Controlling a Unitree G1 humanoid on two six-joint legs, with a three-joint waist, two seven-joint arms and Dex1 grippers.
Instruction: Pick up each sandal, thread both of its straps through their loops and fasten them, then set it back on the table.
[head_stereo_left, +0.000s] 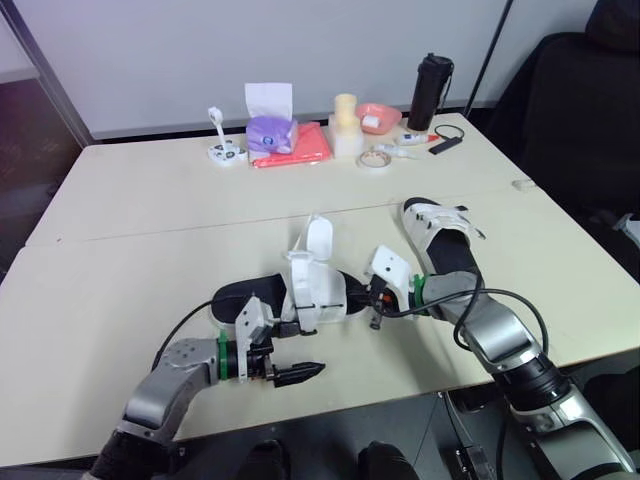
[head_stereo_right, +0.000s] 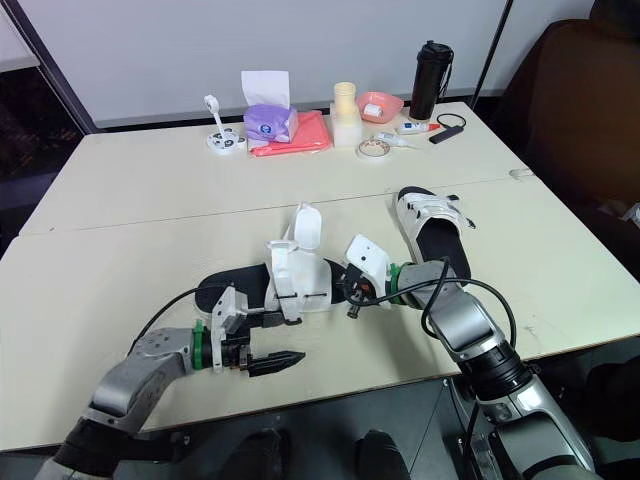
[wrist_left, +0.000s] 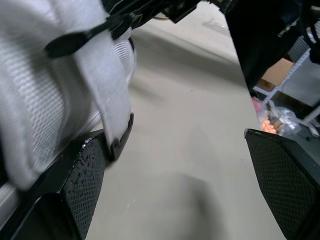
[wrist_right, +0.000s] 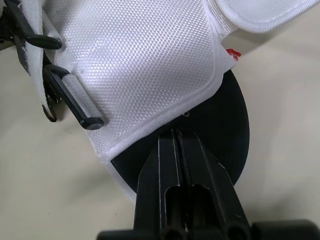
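Black textured fingers (wrist_left: 80, 185) of the left gripper (head_stereo_left: 300, 373) stand wide apart and hold nothing. One pad lies against the white mesh strap of the near sandal (head_stereo_left: 290, 295), right beside a black loop (wrist_left: 122, 136) at the strap's end, and the other pad hangs free above the table (head_stereo_left: 150, 200). The right gripper (wrist_right: 175, 136) has its two fingers pressed flat together with no gap, and their tips rest on the sandal's black sole at the hem of the white upper. Whether they pinch anything cannot be told. This sandal lies on the table between the two grippers, with one strap flap (head_stereo_left: 318, 240) standing up, unfastened. Just past the right gripper's tips a second loop (wrist_right: 75, 102) with a grey bar sits on the upper. The second sandal (head_stereo_left: 440, 240) lies on the table beyond the right gripper, apart from it. Far ahead of both grippers stand a pink bowl (head_stereo_left: 378, 117) with something small and white in it, an upright black bottle (head_stereo_left: 429, 92), and a purple tissue pack (head_stereo_left: 271, 133) with a white tissue sticking out of its top.
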